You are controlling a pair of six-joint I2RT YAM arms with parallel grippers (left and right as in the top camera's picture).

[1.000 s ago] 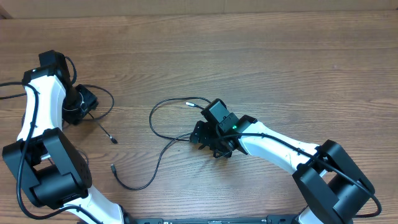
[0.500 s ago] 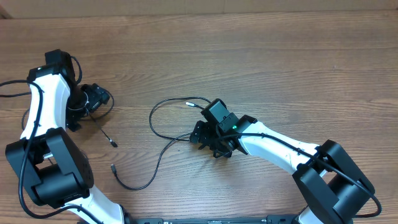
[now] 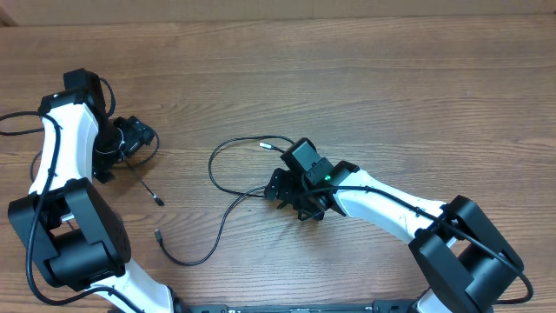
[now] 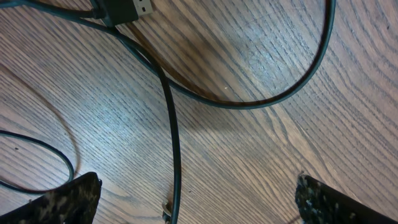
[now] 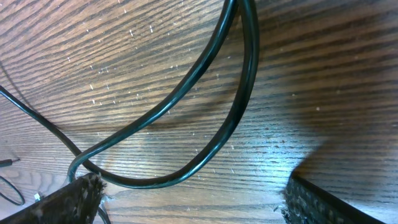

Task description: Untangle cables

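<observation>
Two thin black cables lie on the wooden table. One cable [image 3: 146, 181] trails from my left gripper [image 3: 132, 139] down to a small plug [image 3: 158, 200]. In the left wrist view this cable [image 4: 175, 143] runs straight through the gap of the left gripper [image 4: 196, 202], which is open and touches nothing; a USB plug [image 4: 127, 9] lies ahead. The other cable [image 3: 217, 228] loops from a white-tipped plug [image 3: 265, 146] past my right gripper [image 3: 285, 196]. Its curved loop [image 5: 239, 118] lies just ahead of the open right gripper [image 5: 193, 202], passing by the left fingertip [image 5: 71, 199].
Thicker black arm cables [image 3: 13, 126] run off the table's left edge. The left arm's base [image 3: 195, 309] and the right arm's base [image 3: 378, 305] stand at the near edge. Bare wood [image 3: 391, 87] stretches across the back and right.
The left gripper has opened wide and shifted slightly right and away; the cable now lies loose between its jaws. The right arm has stayed put.
</observation>
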